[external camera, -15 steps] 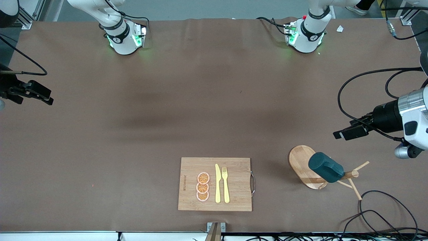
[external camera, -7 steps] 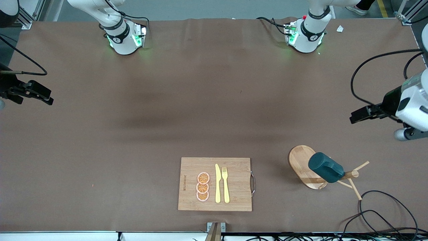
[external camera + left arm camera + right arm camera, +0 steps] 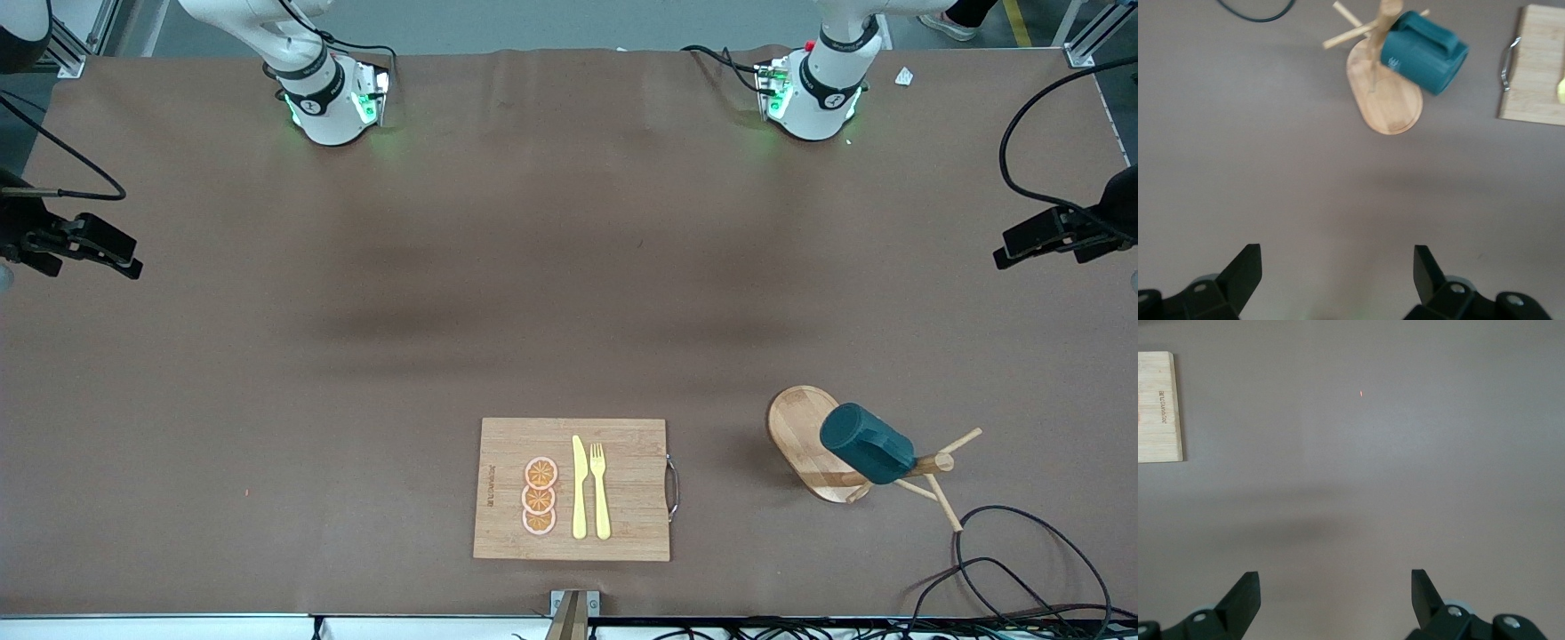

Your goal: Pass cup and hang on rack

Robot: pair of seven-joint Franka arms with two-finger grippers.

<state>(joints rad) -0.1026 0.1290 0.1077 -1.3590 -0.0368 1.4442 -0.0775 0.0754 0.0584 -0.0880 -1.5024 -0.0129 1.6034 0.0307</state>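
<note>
The dark teal cup (image 3: 866, 455) hangs by its handle on a peg of the light wooden rack (image 3: 805, 440), near the left arm's end of the table; both also show in the left wrist view, the cup (image 3: 1425, 52) against the rack's post above its oval base (image 3: 1388, 103). My left gripper (image 3: 1013, 252) is open and empty, up over the table's edge at the left arm's end, well apart from the rack; it shows in the left wrist view (image 3: 1337, 267). My right gripper (image 3: 124, 262) is open and empty, waiting over the right arm's end; it shows in the right wrist view (image 3: 1335, 590).
A rectangular bamboo cutting board (image 3: 622, 444) with three orange slices (image 3: 540, 496), a yellow knife (image 3: 579, 487) and fork (image 3: 600, 489) lies near the front edge. Black cables (image 3: 1022, 569) loop on the table nearer the front camera than the rack.
My left gripper has drawn away from the rack, up and out toward the left arm's end of the table. The cup stays hanging on the rack. The right arm has not moved.
</note>
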